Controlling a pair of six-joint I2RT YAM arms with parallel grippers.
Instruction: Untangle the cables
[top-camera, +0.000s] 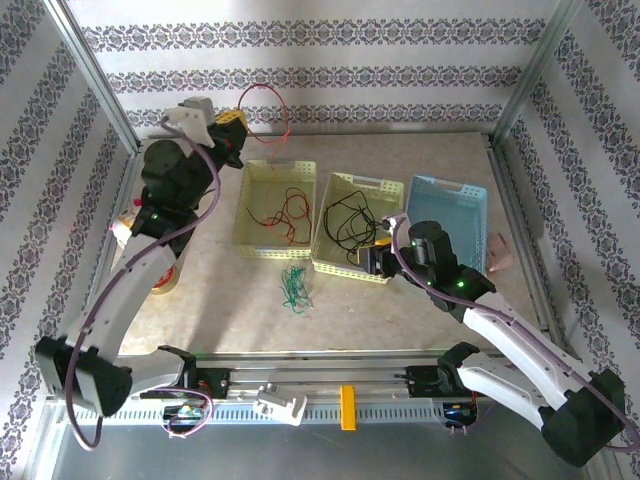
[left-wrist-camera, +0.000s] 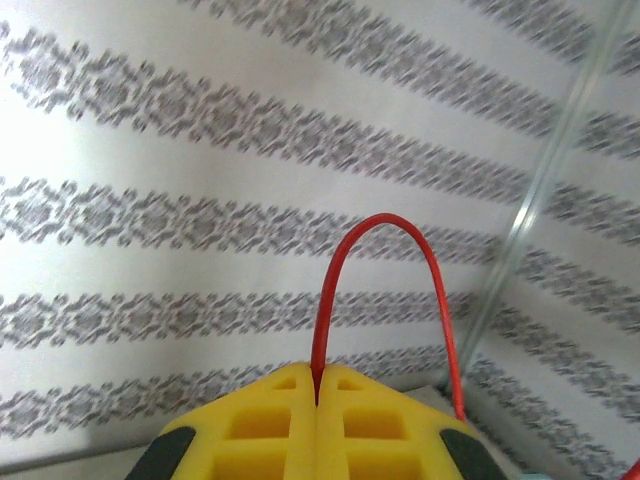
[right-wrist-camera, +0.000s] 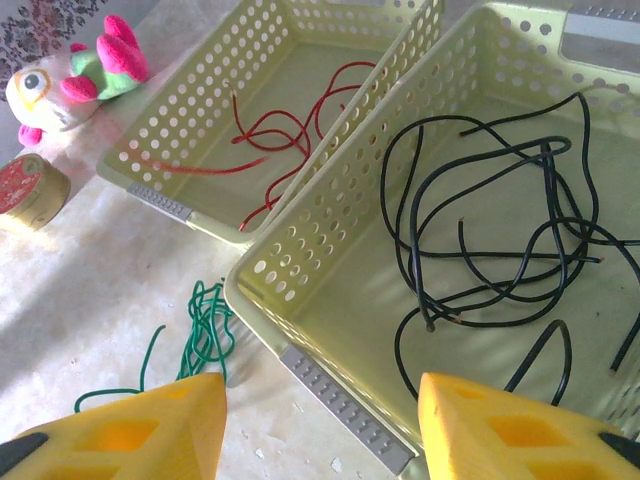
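**Sorting cables by colour, mid-task.** The left gripper is pinched closed on one red cable and held high over the far-left corner of the table. This height probably keeps the strand clear of the others, ready for release into the left basket, which already holds more red cables. The held strand arches up from the jaws and back down. Its loop stands roughly upright, and the free end hangs toward that basket's far rim. The right gripper is about half open and holds nothing. It is poised over the near rim of the middle basket, where black cables lie in loose coils. The green cables lie bundled on the table by the baskets' near rims, with the long axis running near-to-far.
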